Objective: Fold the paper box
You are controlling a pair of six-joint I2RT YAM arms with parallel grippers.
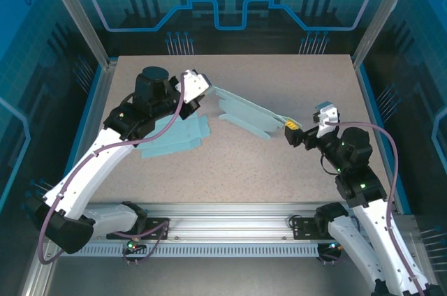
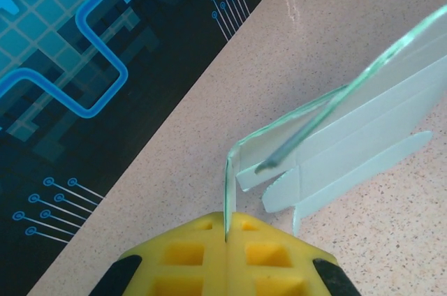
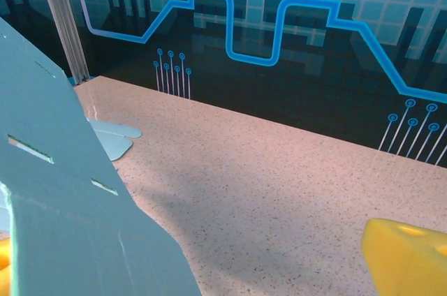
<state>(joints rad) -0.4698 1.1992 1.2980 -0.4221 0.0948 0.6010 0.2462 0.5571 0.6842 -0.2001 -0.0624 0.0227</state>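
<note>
box: paper box [image 1: 244,111] held above mid surface [image 1: 279,170], between both hands | left hand [image 1: 202,88]: pinching its left edge | right hand [image 1: 293,130]: jaws wide at its right end, no grip | handling: light, floppy, creases easily; pinch flat panels beside score lines

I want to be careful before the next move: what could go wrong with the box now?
1. The left tool pinches only a thin edge of the box; a pull may make it slip or tear.
2. The right tool stands open at the other end, so that end is not gripped and may sag, or the tool may close on it badly.
</note>
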